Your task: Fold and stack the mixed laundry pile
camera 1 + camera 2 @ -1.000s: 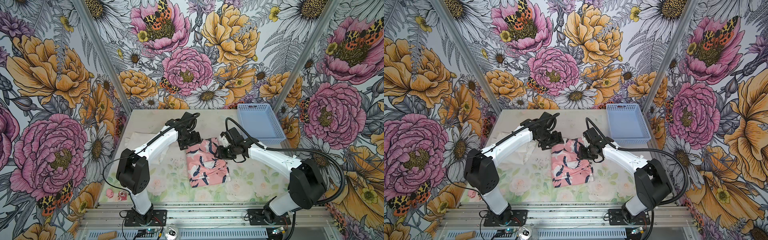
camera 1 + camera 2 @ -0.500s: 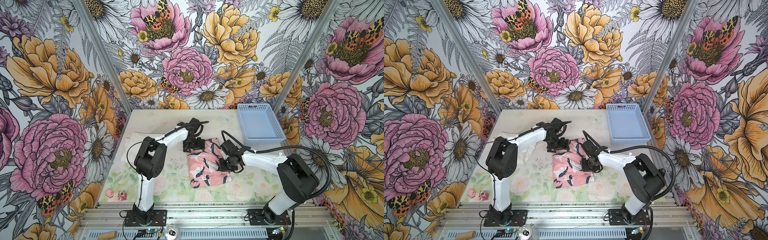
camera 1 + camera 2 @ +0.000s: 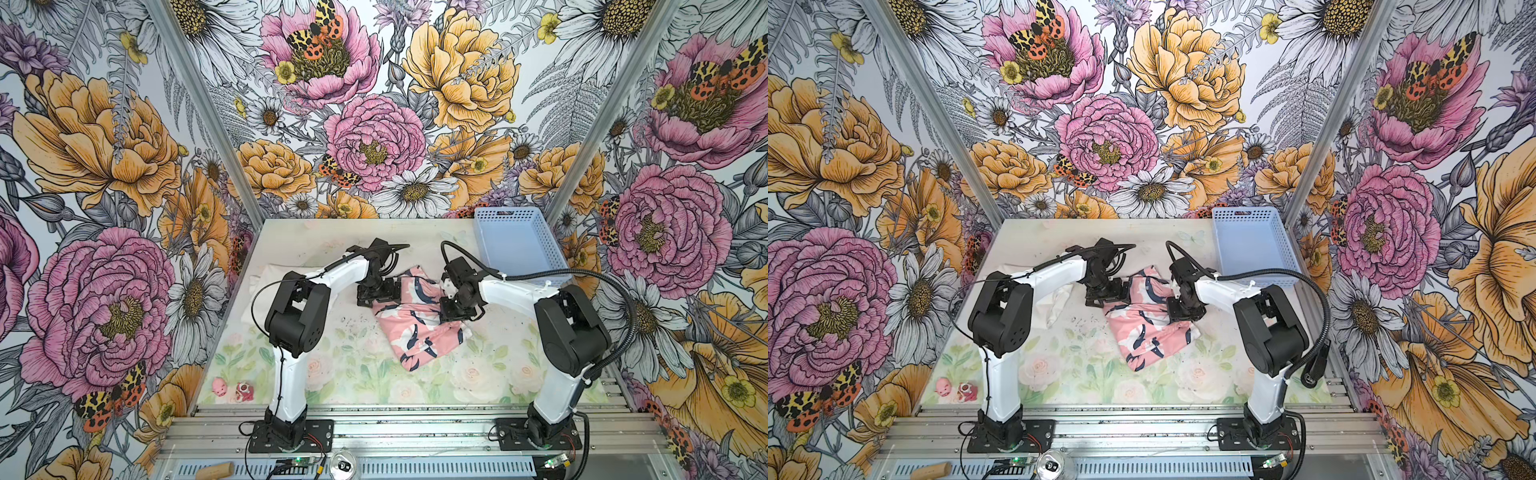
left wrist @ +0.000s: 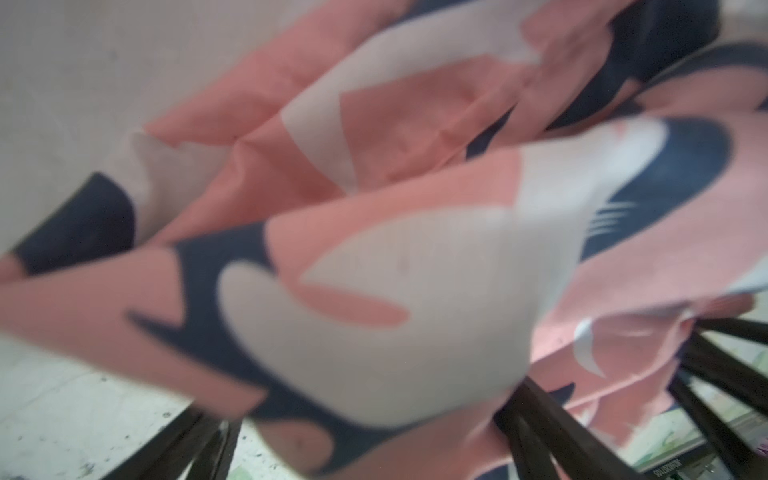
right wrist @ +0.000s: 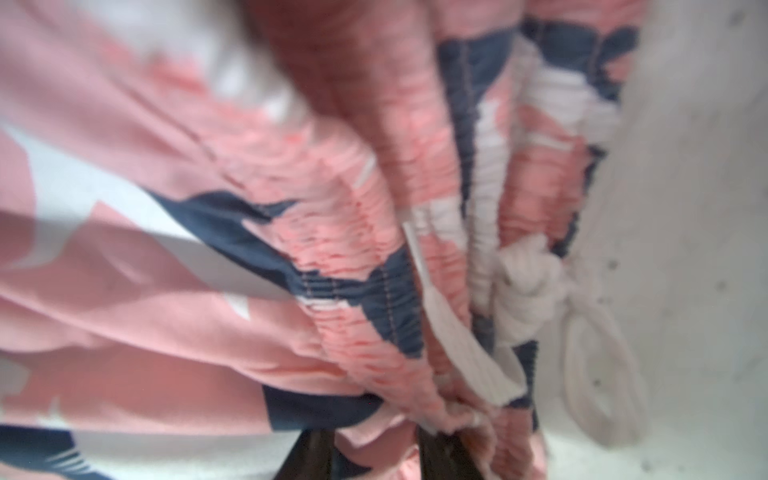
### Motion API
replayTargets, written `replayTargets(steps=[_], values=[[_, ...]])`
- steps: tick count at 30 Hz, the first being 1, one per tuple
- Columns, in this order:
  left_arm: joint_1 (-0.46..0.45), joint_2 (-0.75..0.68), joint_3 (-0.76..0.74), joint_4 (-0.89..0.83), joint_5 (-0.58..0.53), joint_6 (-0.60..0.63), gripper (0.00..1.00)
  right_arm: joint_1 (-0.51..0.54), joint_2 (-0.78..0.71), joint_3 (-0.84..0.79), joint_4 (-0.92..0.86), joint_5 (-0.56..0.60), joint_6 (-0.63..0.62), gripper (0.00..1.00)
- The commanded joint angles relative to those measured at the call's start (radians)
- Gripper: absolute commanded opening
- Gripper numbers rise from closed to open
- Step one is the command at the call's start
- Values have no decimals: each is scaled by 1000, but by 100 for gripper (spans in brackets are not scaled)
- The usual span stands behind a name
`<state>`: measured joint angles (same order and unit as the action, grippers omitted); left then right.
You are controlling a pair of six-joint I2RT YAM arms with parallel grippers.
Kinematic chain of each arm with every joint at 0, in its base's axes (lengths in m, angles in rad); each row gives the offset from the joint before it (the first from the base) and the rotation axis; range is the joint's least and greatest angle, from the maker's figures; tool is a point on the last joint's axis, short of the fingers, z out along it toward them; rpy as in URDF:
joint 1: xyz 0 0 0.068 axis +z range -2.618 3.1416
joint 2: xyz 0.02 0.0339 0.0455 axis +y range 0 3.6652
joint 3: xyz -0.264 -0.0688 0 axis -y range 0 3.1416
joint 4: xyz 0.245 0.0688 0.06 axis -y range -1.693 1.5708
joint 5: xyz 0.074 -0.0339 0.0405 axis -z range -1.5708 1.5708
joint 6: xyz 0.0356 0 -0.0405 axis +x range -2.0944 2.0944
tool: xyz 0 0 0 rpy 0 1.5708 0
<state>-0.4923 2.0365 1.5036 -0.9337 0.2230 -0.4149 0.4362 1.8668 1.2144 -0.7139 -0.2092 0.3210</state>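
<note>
The pink garment (image 3: 415, 332) (image 3: 1150, 336) with navy and white blotches lies crumpled in the middle of the table. My left gripper (image 3: 380, 293) (image 3: 1106, 293) is at its far left edge, open. In the left wrist view its dark fingers (image 4: 540, 415) stand wide apart with loose printed cloth (image 4: 374, 249) draped between them. My right gripper (image 3: 455, 309) (image 3: 1183, 309) is on the garment's right side, shut on bunched cloth (image 5: 208, 291) beside a white drawstring (image 5: 528, 291). The white garment (image 3: 266, 286) (image 3: 1059, 301) lies at the left, mostly behind my left arm.
A light blue perforated basket (image 3: 519, 245) (image 3: 1250, 241) stands at the back right corner. Two small pink toy figures (image 3: 228, 388) (image 3: 955, 388) sit at the front left edge. A can (image 3: 343, 465) and a wooden handle (image 3: 214, 471) lie on the front rail.
My left arm's elbow has moved towards the back and its jaws have opened wider at the garment's edge. The right jaws have narrowed onto the bunched pink cloth.
</note>
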Motion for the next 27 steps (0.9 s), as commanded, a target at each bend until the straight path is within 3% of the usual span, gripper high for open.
replayTargets(steps=[1,8,13,19,27], values=[[-7,-45,-62,-5,27,13,94,-10,86,134,-67,12,-118,35],[-13,-163,-257,35,78,-67,91,-15,275,432,-136,10,-197,37],[-43,-293,-334,59,112,-150,93,-17,263,540,-190,16,-205,41],[-22,-357,-142,58,10,-133,97,-17,68,417,-197,-41,-99,46],[-28,-77,169,30,15,133,92,-16,-81,190,-91,-39,60,46]])
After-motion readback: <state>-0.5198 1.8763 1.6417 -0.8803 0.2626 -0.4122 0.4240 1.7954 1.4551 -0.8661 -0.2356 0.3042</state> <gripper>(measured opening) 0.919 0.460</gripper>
